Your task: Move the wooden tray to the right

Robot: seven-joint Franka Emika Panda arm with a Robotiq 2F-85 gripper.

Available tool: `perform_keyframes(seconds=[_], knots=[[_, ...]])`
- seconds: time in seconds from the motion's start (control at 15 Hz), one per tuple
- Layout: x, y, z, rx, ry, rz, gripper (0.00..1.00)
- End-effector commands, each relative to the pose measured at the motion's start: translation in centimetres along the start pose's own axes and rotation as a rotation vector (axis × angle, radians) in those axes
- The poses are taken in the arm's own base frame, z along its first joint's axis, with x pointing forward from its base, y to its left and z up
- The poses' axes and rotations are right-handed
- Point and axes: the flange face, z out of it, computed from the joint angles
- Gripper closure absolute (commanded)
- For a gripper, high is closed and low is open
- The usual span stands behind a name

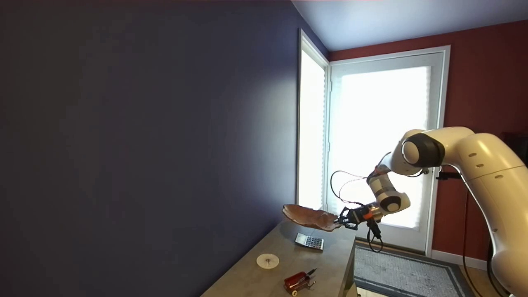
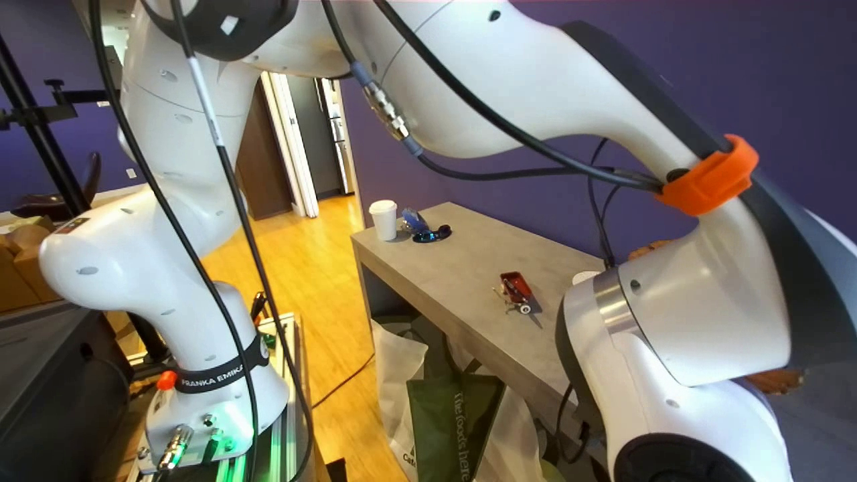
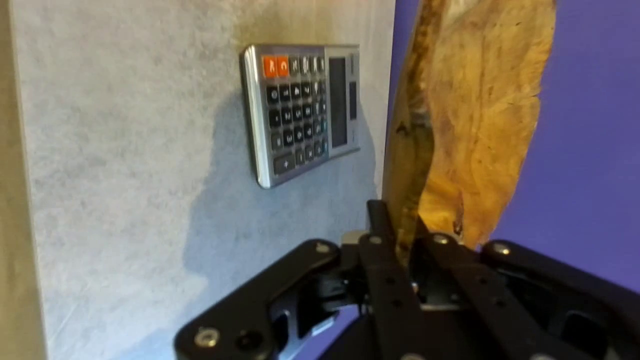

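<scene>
The wooden tray is a shallow orange-brown piece with a wavy rim. In an exterior view it is held up in the air above the far end of the grey desk, slightly tilted. My gripper is shut on its near rim. In the wrist view the tray stands nearly edge-on, its rim between the fingers of the gripper. In an exterior view only small parts of the tray show past the arm, and the gripper is hidden there.
A calculator lies on the desk below the tray. A white disc and a dark red object lie on the desk. A white cup and sunglasses stand at an end. A purple wall runs along the desk.
</scene>
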Motion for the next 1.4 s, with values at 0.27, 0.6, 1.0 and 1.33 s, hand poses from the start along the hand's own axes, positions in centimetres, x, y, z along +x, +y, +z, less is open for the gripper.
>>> perform_keyframes(seconds=[0.27,0.6,1.0,1.33], knots=[[0.9,0.5,-0.2,0.018,0.098,0.047,0.98],[2.6,2.0,0.5,-0.028,0.17,0.087,0.98],[5.3,3.5,0.9,-0.027,0.235,0.137,0.98],[7.2,4.2,2.2,-0.009,0.23,0.126,0.98]])
